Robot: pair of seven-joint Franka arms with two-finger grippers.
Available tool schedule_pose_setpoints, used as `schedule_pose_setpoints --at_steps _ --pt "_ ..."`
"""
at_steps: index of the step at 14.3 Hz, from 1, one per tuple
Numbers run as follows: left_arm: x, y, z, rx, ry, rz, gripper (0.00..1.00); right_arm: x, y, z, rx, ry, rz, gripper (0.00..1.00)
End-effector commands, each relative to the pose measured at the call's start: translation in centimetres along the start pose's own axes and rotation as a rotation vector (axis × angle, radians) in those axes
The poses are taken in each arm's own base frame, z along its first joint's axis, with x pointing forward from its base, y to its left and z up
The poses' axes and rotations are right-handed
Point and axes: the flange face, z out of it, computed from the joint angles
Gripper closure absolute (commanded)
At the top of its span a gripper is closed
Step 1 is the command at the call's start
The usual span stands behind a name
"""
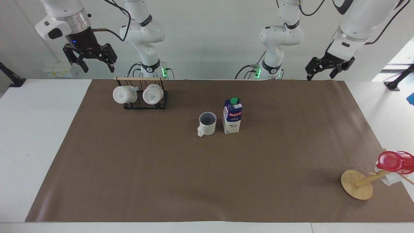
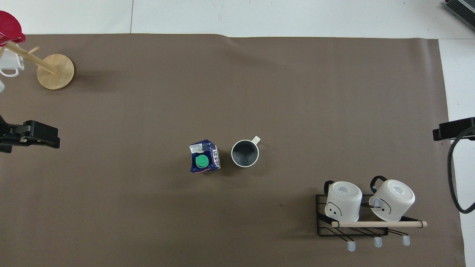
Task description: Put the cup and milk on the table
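— Where were the cup [image 1: 207, 123] and milk [image 1: 232, 116]?
— Upright mid-worktop [image 1: 291, 155], side by side, milk at the cup's three o'clock from across. My left gripper [image 1: 329, 66] and right gripper [image 1: 91, 59] hung raised, spread wide, empty.

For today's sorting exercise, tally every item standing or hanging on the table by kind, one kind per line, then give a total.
Off-white mug standing on the brown sheet: 1
White mugs on the black wire rack: 2
Red cup on the wooden mug tree: 1
White mug on the wooden mug tree: 1
Milk carton: 1
Black wire rack: 1
Wooden mug tree: 1
Total: 8
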Motion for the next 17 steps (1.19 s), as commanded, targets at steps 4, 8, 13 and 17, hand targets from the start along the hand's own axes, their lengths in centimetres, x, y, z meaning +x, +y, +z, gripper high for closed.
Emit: schedule_pose_setpoints --at_steps 4,8,13,17 --pt "-1.02 -0.83 -1.36 -0.004 0.005 0.035 0.0 -0.48 0.21 -0.11 -0.005 -0.009 0.007 0.0" --pt "-1.6 -0.72 -2.0 -0.004 0.018 0.037 0.0 -0.48 0.21 -0.11 -0.005 -0.009 0.007 0.0" --pt "-1.85 -0.61 -2.14 0.006 0.02 0.041 0.0 -0.48 0.21 -0.11 -0.005 -0.009 0.007 0.0" --pt "-1.85 -0.52 -2.07 0.006 0.019 0.041 0.0 -0.48 0.21 -0.11 -0.005 -0.009 0.007 0.0"
